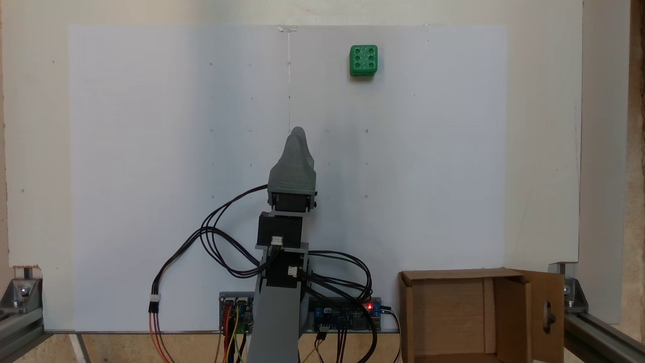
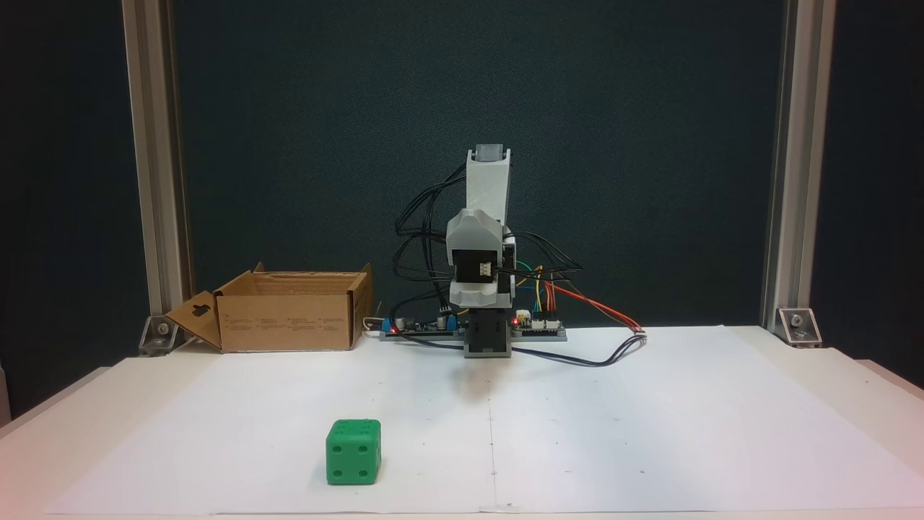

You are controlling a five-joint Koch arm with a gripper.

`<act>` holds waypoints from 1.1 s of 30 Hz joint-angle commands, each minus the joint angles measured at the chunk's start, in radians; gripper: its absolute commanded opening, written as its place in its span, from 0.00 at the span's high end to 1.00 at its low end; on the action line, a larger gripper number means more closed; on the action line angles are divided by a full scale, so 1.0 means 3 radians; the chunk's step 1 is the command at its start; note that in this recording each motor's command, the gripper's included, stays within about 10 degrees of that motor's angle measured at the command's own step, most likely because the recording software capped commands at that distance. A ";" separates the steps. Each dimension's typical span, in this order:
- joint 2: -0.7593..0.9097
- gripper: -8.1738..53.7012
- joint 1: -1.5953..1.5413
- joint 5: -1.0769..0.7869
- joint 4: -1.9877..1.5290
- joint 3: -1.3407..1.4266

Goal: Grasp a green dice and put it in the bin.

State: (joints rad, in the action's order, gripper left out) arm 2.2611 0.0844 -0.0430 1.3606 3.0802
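White paper (image 1: 151, 151) covers the desk (image 2: 830, 375); green dice (image 1: 363, 60) rests well apart from bin (image 1: 453, 322). Gripper (image 1: 298, 133) state: cannot tell.

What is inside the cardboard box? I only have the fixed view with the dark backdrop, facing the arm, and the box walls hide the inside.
Observer: In a fixed view from above, the bin stands open, and the part of its inside that shows is bare cardboard.
Operator: Which face of the dice is up?
Observer: The green dice shows six pips upward.
Operator: Is the tool open?
Observer: I cannot tell. From above the tool shows as a single grey tip, pointing along the paper's centre line, well short of the dice.
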 commanded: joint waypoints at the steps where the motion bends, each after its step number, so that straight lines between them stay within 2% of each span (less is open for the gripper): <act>1: 0.0343 0.15 -0.0174 -0.0097 -0.0348 0.0164; 33: 0.0343 0.15 -0.0174 -0.0148 -0.0353 0.0164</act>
State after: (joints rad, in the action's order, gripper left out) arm 2.2611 0.0368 -0.0491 1.2441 3.0802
